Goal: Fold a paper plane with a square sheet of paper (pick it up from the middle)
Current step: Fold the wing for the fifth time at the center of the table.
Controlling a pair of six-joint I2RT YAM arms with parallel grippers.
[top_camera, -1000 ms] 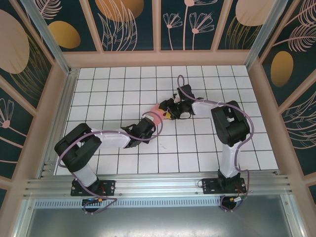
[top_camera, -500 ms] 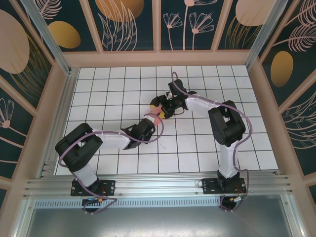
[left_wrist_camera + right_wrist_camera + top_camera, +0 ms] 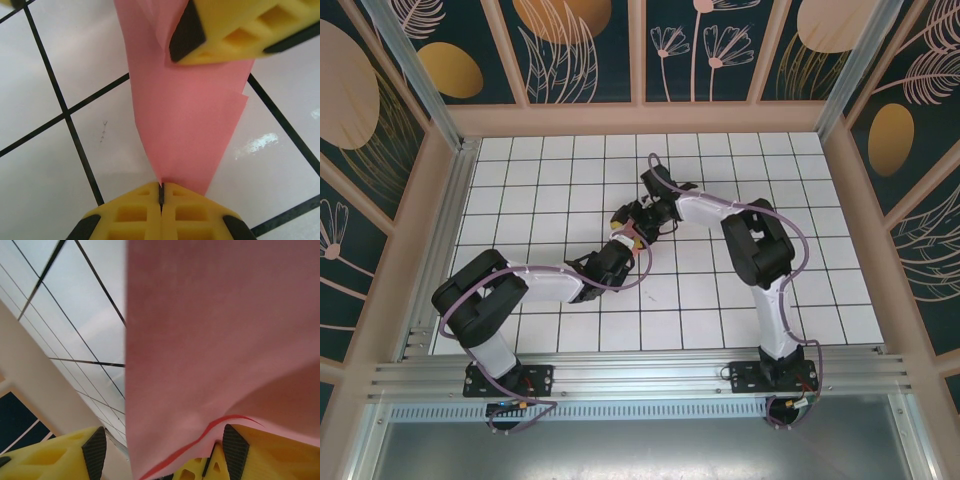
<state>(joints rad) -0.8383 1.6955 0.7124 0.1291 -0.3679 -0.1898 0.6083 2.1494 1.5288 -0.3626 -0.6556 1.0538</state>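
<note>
Fingers of the left gripper (image 3: 161,192): we see them pressed fully together, pinching the narrow pointed end of the pink paper (image 3: 185,130).
Fingers of the right gripper (image 3: 162,450): we see them standing well apart, with the paper running up between them. Neither pad looks pressed onto it, so we judge this a loose straddle and not a grip.
Paper: it is folded into a long tapering shape with layered edges. It is held over the white tiled table (image 3: 45,175), around its middle, and reaches from one gripper to the other.
Why the left holds the tip: we think it anchors the point so the layers cannot slide apart or unfold.
Why the right straddles the wide part: we think it is placed to close there, either to press a crease or to take a fresh hold.
Stage: partway, in our judgement. Folds exist, but we cannot tell whether wings are shaped yet.
Risk: thin paper may twist or tear if the two grippers pull against each other.
</note>
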